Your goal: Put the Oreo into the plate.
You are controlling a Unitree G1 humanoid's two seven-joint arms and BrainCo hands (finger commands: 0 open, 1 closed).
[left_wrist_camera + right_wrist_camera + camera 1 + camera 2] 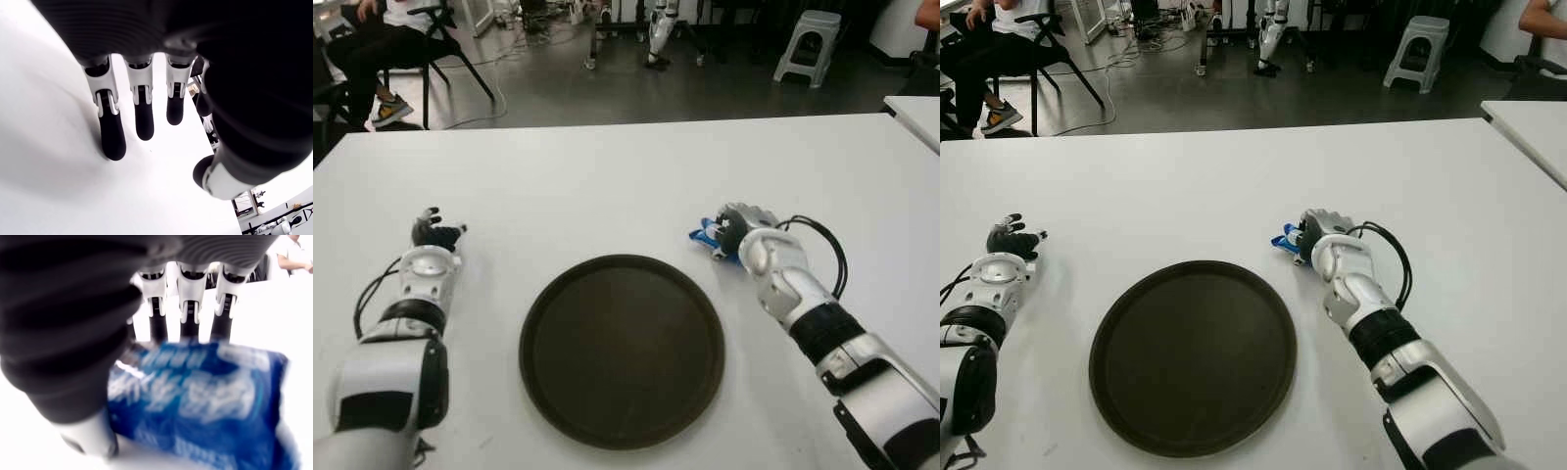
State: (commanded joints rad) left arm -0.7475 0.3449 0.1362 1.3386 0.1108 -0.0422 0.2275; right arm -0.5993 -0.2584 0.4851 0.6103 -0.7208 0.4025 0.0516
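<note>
- Blue Oreo packet (205, 401) sits in the right hand (736, 231), fingers (190, 308) curled over it, low over the white surface (607, 186) just beyond the plate's right rim.
- Dark round plate (622, 350) lies between both arms, holding nothing.
- Left hand (434, 235) shows left of the plate, forearm stretched forward, fingers (111, 127) loosely extended, gripping nothing.

The right hand (161, 362) fills the frame, its fingers (190, 320) reaching down behind a blue Oreo pack (205, 396) with the thumb alongside, above the white worktop (298, 318).
</note>
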